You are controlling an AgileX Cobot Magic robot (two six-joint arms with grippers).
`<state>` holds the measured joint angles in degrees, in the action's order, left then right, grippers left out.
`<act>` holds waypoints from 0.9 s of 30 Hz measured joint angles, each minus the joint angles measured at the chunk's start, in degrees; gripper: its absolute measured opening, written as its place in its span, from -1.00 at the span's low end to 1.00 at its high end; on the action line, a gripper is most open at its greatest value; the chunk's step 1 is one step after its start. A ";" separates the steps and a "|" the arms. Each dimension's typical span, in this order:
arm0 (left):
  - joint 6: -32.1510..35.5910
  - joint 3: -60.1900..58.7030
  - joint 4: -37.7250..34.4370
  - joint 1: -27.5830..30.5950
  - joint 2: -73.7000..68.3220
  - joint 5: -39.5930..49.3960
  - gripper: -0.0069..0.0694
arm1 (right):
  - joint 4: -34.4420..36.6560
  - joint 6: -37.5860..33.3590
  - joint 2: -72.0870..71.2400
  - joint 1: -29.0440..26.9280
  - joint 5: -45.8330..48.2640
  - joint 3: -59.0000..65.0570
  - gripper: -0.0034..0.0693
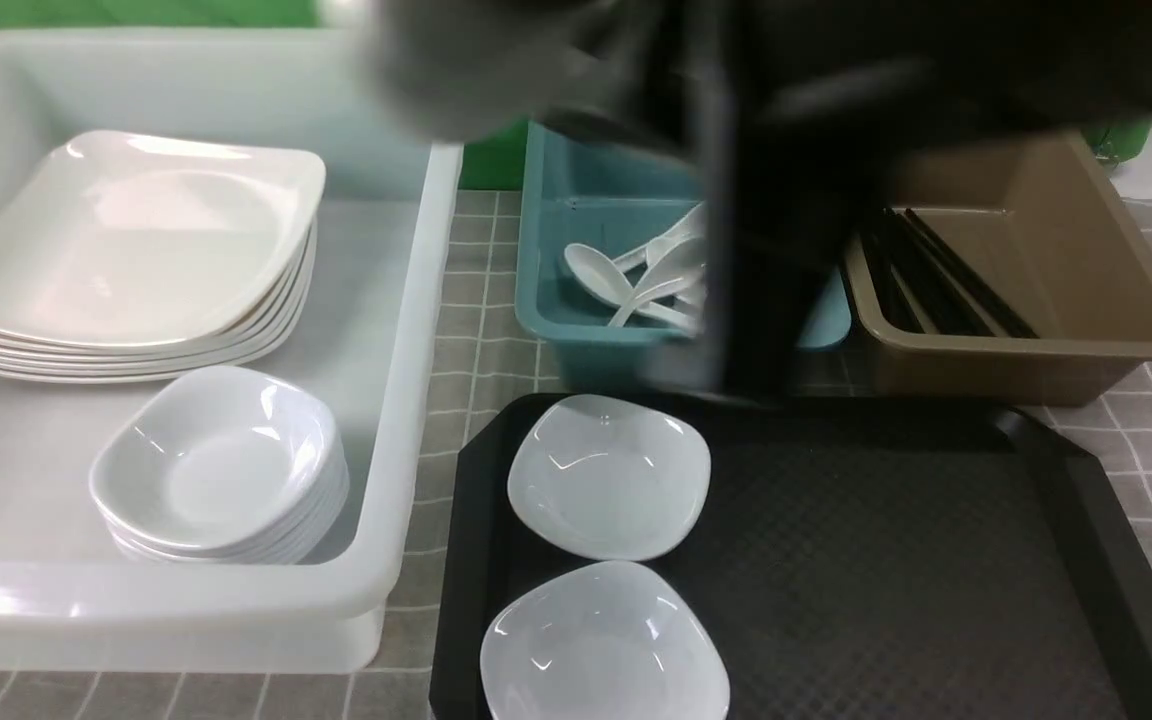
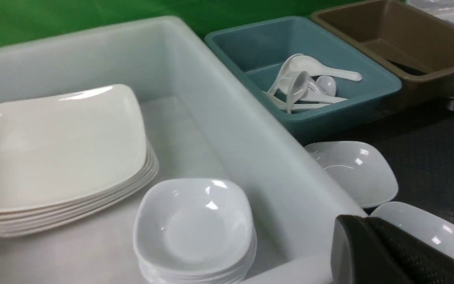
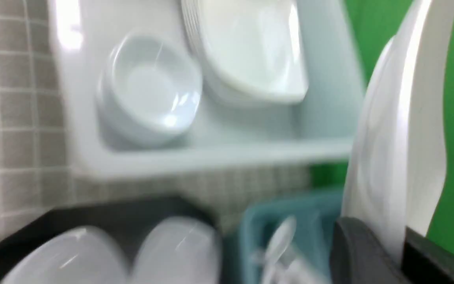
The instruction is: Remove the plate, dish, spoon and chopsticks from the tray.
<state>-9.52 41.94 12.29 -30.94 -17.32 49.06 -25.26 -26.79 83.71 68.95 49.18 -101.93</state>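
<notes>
My right gripper (image 3: 402, 240) is shut on the rim of the large white plate (image 3: 400, 138), which stands on edge in it, lifted off the tray. In the front view the plate (image 1: 456, 70) is a pale blur at the top, above the far side of the white tub, with my right arm (image 1: 766, 200) a dark blur beside it. Two small white dishes (image 1: 608, 475) (image 1: 604, 645) sit on the left part of the black tray (image 1: 886, 560). My left gripper (image 2: 353, 232) is shut and empty, near the tub's corner beside the dishes (image 2: 355, 171).
The white tub (image 1: 406, 400) on the left holds a stack of plates (image 1: 136, 250) and a stack of dishes (image 1: 221, 465). Behind the tray, a teal bin (image 1: 576, 345) holds several white spoons (image 1: 601, 275), and a brown bin (image 1: 1036, 350) holds black chopsticks (image 1: 946, 280).
</notes>
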 joint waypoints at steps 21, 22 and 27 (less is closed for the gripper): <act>-2.41 0.00 1.56 0.00 4.51 7.82 -0.80 | 30.37 -36.49 38.72 -14.53 -9.45 -27.17 -0.74; -2.41 0.00 1.56 0.00 4.68 8.48 -0.80 | 30.42 -37.80 40.17 -14.60 -9.38 -28.67 -0.74; -2.41 0.00 1.67 0.00 5.53 10.70 -0.80 | 31.17 -40.25 45.87 -15.70 -10.98 -32.50 -0.74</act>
<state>-11.94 41.94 13.96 -30.94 -11.79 59.76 5.91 -67.04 129.58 53.25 38.19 -134.43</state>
